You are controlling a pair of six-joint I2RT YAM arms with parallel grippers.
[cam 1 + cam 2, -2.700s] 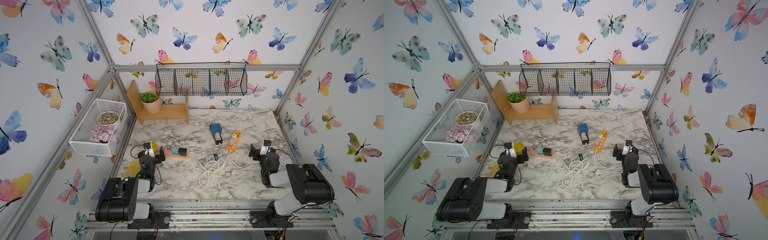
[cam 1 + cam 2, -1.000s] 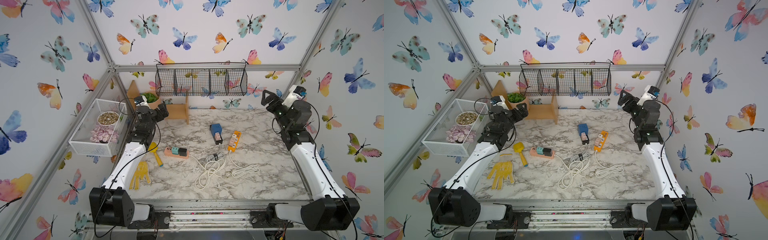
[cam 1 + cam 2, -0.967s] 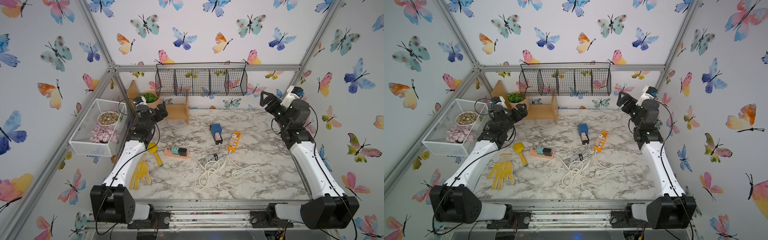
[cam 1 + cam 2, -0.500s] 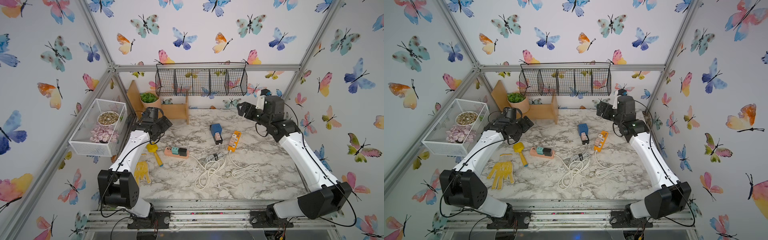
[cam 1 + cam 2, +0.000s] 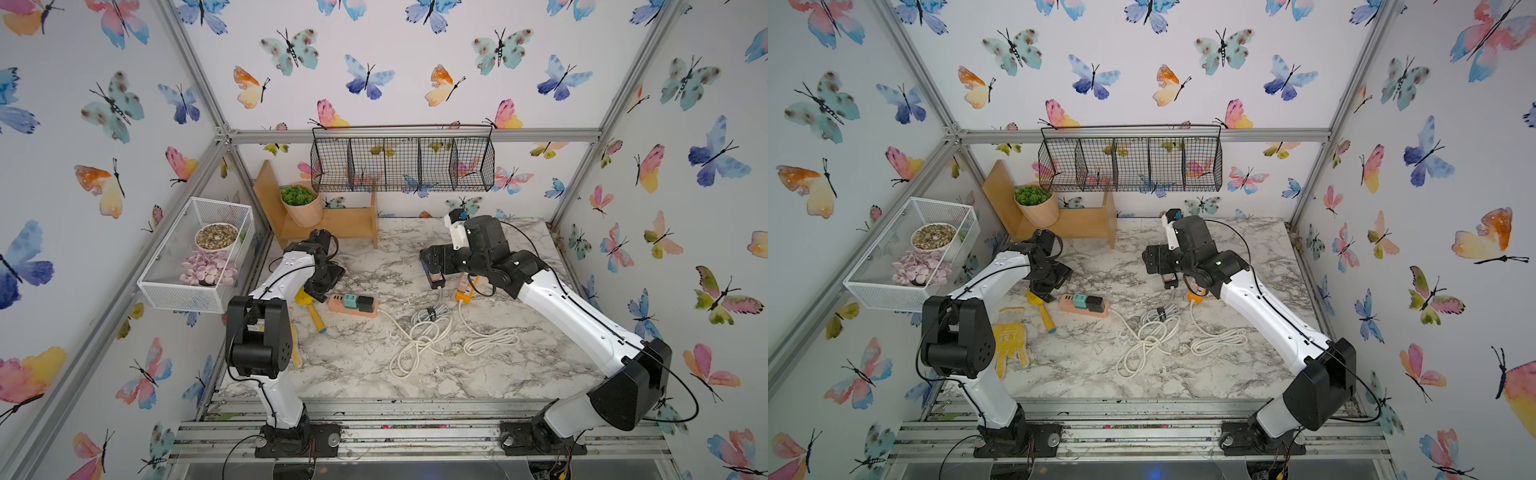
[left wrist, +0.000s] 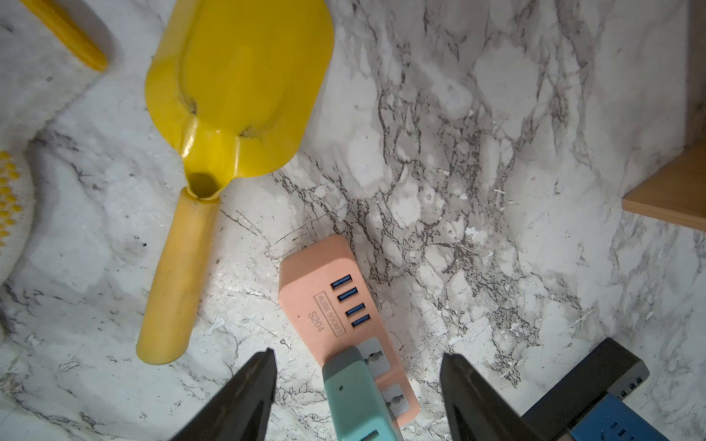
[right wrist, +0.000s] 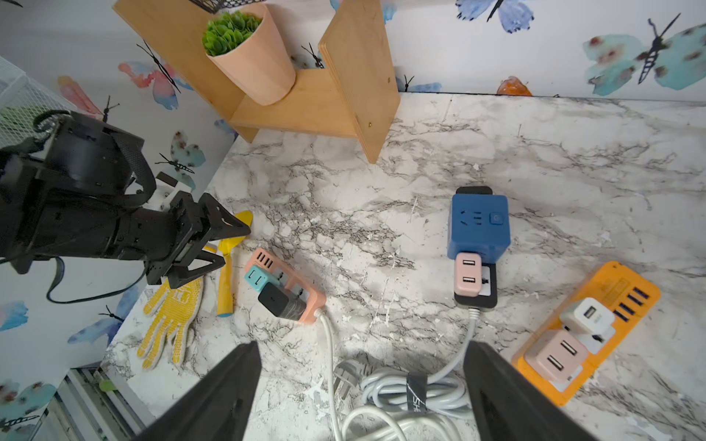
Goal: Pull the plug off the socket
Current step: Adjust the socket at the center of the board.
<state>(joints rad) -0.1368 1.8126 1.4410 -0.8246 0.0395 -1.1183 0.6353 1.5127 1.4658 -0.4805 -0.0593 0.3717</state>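
Note:
A pink socket strip [image 5: 337, 300] lies on the marble table [image 5: 374, 365] with a teal plug [image 5: 350, 300] and a black plug [image 5: 365, 304] pushed into it. My left gripper [image 6: 358, 357] hangs low over the strip's free end. It is open, its fingers [image 6: 252, 385] still above and short of the teal plug [image 6: 355, 397]. My right gripper [image 7: 361, 346] is open and empty, above the white cables. In both top views it [image 5: 432, 259] hovers by the black strip carrying a blue cube plug [image 7: 479, 225].
An orange strip [image 7: 619, 294] with white and pink plugs lies at the right. Coiled white cables [image 5: 419, 340] cover the table's middle. A yellow trowel [image 6: 237, 88] and a yellow glove [image 5: 1011, 340] lie left of the pink strip. A wooden shelf [image 5: 332, 224] with a plant pot stands behind.
Both arms have come down from high up. The left gripper is now near the pink strip's free end with narrower jaws. The right one moved in over the black strip.

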